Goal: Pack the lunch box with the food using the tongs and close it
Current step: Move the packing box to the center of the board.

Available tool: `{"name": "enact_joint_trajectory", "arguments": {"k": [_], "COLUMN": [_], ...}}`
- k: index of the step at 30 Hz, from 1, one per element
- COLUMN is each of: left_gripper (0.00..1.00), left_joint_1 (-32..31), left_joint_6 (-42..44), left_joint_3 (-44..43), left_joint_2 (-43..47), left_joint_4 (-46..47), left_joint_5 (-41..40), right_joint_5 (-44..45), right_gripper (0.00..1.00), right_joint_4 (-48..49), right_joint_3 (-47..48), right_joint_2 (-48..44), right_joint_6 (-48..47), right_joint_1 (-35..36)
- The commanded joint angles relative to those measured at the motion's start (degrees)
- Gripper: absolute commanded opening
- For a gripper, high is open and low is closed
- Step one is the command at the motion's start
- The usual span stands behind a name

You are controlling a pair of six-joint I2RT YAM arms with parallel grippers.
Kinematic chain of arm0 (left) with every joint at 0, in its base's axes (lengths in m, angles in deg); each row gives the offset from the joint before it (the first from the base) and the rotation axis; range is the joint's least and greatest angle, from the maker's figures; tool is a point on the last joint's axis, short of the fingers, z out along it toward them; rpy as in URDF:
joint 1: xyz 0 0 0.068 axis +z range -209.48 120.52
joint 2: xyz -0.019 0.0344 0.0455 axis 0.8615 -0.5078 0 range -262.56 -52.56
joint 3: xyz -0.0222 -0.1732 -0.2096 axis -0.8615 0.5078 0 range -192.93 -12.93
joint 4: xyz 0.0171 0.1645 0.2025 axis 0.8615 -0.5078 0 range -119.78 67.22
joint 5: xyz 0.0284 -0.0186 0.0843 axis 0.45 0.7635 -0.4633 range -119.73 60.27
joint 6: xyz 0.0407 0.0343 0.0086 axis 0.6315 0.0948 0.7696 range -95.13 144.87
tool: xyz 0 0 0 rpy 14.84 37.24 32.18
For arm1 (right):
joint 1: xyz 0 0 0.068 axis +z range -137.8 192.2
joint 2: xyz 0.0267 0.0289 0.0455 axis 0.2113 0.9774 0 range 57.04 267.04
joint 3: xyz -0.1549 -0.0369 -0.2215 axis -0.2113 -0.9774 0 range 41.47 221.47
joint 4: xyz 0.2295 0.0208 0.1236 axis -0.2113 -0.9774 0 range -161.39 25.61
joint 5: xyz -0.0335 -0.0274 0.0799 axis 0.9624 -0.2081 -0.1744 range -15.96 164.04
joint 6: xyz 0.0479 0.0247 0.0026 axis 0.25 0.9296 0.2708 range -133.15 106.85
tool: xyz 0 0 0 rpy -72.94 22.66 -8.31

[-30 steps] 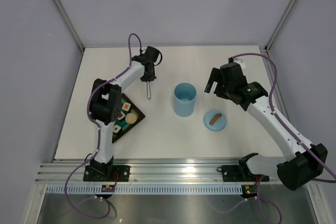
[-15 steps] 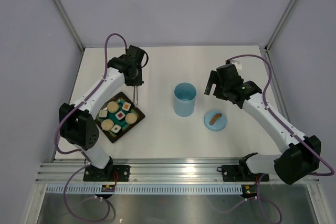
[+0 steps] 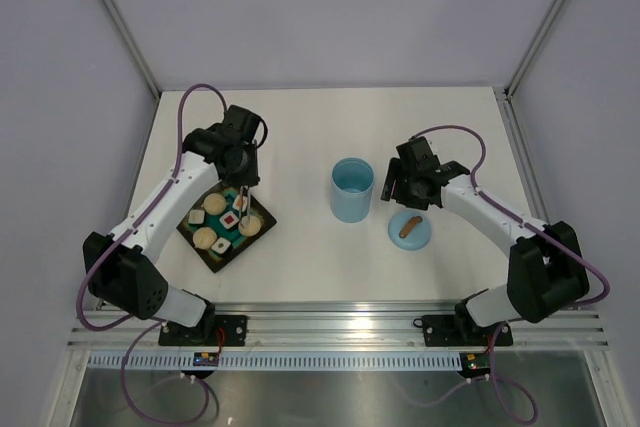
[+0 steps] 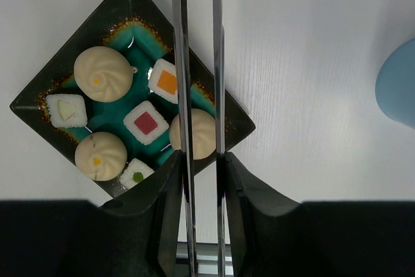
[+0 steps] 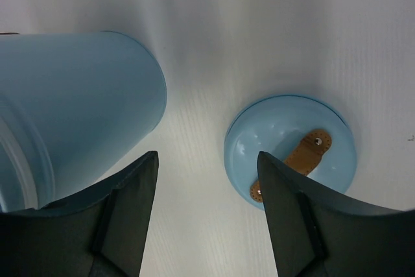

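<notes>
Cradling seven food pieces (image 4: pixel 146 122), tray (image 4: pixel 79 50) sits below tongs (image 4: pixel 182 63) the left end effector (image 4: pixel 200 160) grips — right end effector (image 5: pixel 206 155) open

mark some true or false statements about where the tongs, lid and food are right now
1. The left hand holds the tongs over the dark tray. True.
2. The lid sits on top of the lunch box. False: it lies on the table beside the lunch box, brown handle up.
3. All the food in view lies on the tray. True.
4. The right hand is clamped on the lid. False: its fingers stand apart with nothing between them, above the table between the lunch box and the lid.
</notes>
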Motion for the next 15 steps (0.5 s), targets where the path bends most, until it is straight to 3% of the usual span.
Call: {"name": "enact_joint_trajectory", "arguments": {"k": [1,15], "left_gripper": [0.33,0.38], "left_joint_1": [0.17,0.35], "left_joint_6": [-0.16,-2.09], "left_joint_3": [0.95,3.15], "left_joint_2": [3.04,7.87], "left_joint_4": [-0.12,-3.02], "left_joint_5": [1.02,-1.09], "right_joint_5": [-2.63,-6.23], "right_gripper": [0.70,0.71], "right_joint_4": [4.51,9.43], "right_joint_3": [1.81,10.24], "right_joint_2": [1.80,11.38], "right_joint_6": [0.58,3.92], "right_joint_1": [0.52,4.21]}}
